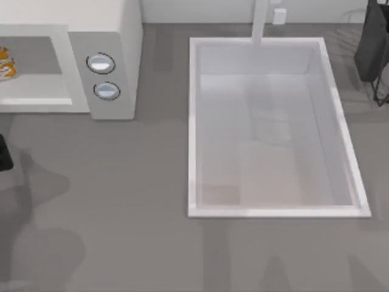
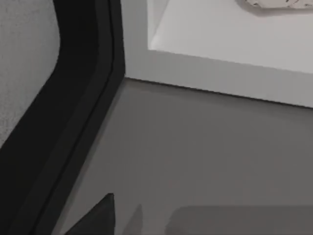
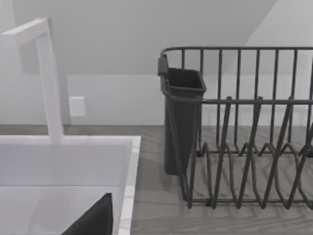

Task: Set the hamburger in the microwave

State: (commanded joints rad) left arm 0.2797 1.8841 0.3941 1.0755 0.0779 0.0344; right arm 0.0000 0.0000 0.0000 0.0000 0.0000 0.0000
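The hamburger (image 1: 5, 64), orange-tan with white patches, lies on the floor of the open microwave (image 1: 115, 30) at the table's far left. Its underside (image 2: 274, 4) shows in the left wrist view, on the white cavity floor, beside the microwave's open black door (image 2: 73, 122). A black piece of my left arm (image 1: 3, 152) sits at the left edge in front of the microwave, apart from the hamburger. A dark tip of my left gripper (image 2: 93, 220) hangs above the grey counter. A dark tip of my right gripper (image 3: 93, 218) hangs by the sink's edge.
A white sink basin (image 1: 194, 121) with a faucet (image 1: 260, 21) fills the table's middle. The faucet (image 3: 49, 78) and a dark wire dish rack (image 3: 244, 127) with a cup holder appear in the right wrist view. The rack (image 1: 374, 48) stands at the back right.
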